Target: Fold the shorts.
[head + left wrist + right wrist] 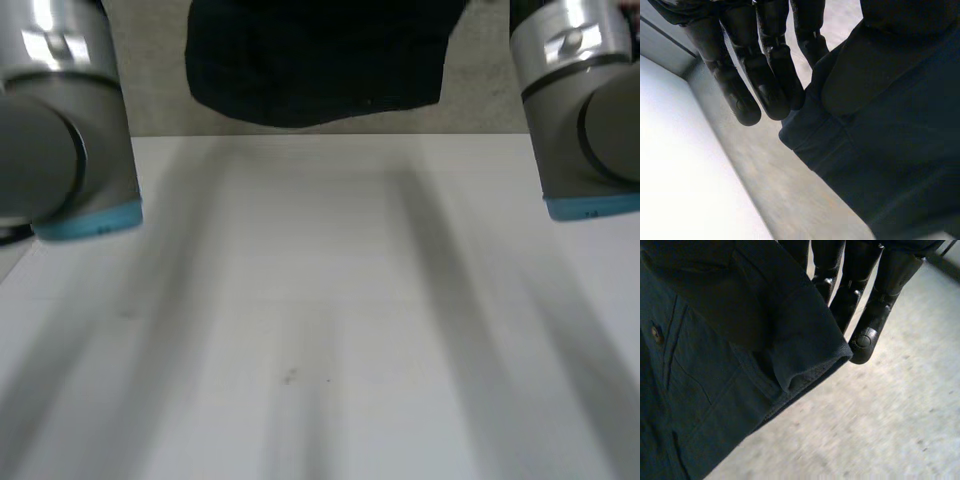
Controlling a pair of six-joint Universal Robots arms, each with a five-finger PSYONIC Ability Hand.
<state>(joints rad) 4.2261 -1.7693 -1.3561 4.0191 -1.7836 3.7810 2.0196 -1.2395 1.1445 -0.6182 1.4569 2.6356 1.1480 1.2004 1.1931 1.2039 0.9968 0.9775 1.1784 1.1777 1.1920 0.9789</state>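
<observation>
Two-handed pinch, left hand point(756, 75), right hand point(874, 307), shorts point(315, 60) beyond table point(330, 300)

Table point(330, 260): white, smooth; its far edge ran straight across the head view.
Specks point(290, 377): a few small dark marks on the tabletop.
Floor point(880, 430): pale grey, mottled, lay beyond the table's far edge.

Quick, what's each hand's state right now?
Left hand: closed on the shorts, pinching an edge.
Right hand: closed on the shorts, at the other edge.
</observation>
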